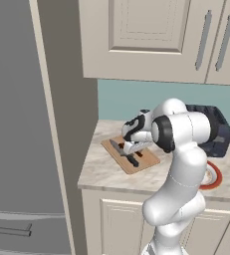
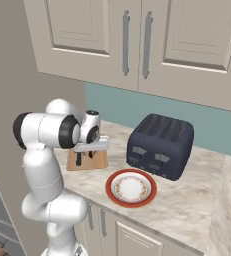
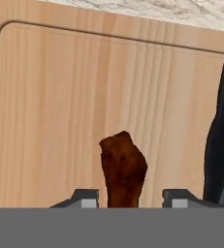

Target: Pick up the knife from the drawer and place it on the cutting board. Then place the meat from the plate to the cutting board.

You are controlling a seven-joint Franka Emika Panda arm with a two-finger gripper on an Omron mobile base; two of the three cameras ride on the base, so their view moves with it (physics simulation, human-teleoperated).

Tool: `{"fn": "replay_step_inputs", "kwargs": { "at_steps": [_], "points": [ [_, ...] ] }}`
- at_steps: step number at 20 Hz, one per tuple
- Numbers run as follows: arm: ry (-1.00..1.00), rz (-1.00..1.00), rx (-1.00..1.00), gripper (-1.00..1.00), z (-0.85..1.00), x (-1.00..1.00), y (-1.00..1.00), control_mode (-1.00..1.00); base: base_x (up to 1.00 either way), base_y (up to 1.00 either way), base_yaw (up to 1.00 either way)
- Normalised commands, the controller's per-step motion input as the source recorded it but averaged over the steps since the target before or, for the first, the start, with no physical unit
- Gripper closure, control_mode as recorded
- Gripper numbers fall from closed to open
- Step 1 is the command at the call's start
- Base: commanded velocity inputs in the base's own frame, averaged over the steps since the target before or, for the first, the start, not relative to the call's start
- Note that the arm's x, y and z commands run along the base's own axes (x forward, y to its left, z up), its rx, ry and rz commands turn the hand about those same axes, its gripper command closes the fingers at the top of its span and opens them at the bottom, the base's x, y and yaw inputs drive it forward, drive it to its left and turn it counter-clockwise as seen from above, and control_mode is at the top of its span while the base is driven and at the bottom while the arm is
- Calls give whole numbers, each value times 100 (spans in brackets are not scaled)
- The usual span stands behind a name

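My pincer (image 3: pixel 130 199) stands partly open around the meat (image 3: pixel 123 169) above the cutting board (image 3: pixel 60 111); it looks soft, light, slippery, best pinched mid-length.
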Motion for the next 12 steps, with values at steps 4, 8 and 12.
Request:
{"fn": "replay_step_inputs", "kwargs": {
  "at_steps": [4,8,12],
  "points": [
    [-2,0,1,-100,2,-3,-4,-100,0,0,0],
    [-4,0,2,-100,7,-8,-7,-100,0,0,0],
    [-17,0,0,-100,0,-7,-1,-100,0,0,0]
  ]
}}
